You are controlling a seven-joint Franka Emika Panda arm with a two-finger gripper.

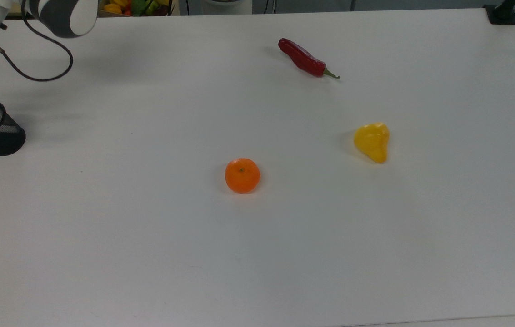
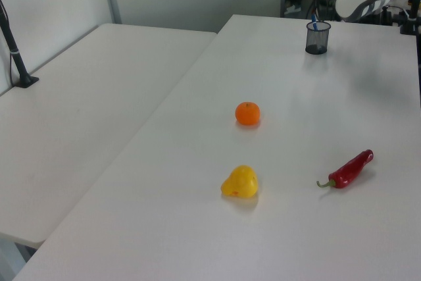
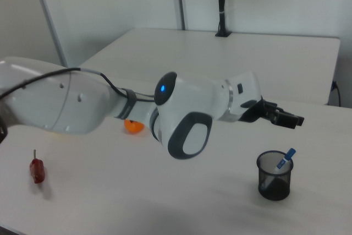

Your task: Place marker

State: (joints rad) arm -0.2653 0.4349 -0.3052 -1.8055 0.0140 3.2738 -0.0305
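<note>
White table (image 1: 284,254), marker (image 3: 284,160) leaning in mesh cup (image 3: 273,177), gripper (image 3: 289,119) above, finger spread unclear.

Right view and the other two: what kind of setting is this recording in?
Most likely a robotics lab or test room. A white robot arm works over plain white tables pushed side by side, pale partition panels stand behind, and a black pole mount is clamped at one table's edge.

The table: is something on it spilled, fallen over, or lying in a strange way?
Nothing stands out. The black mesh cup stands upright with the marker leaning inside it, blue end up. The orange, the yellow pear-shaped fruit and the red chilli lie apart on the table, none touching.
</note>
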